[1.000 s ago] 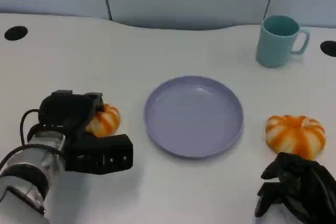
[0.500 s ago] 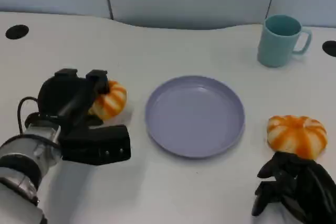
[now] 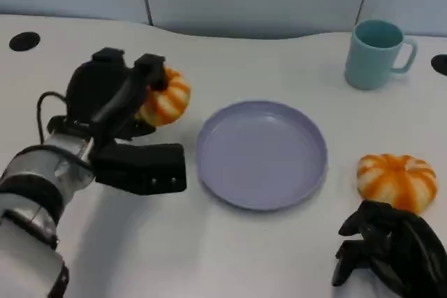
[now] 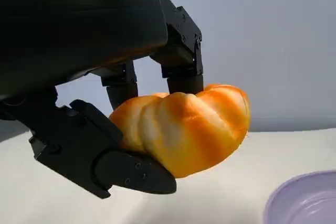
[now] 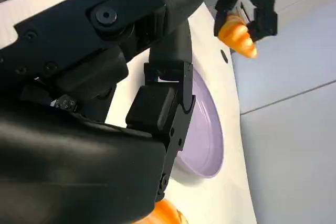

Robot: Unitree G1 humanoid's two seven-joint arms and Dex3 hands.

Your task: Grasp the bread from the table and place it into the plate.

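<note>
Above the desk [image 3: 230, 249], left hand [image 3: 115, 106] grips bread [image 3: 165, 99] left of the plate [image 3: 262, 153]; bare desk lies between.

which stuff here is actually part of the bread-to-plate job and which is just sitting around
Part of the job:
- bread, held by the left hand above the table
- plate, nothing on it yet

Just lying about:
- second bread, on the table by the right hand
- teal mug, behind the plate
</note>
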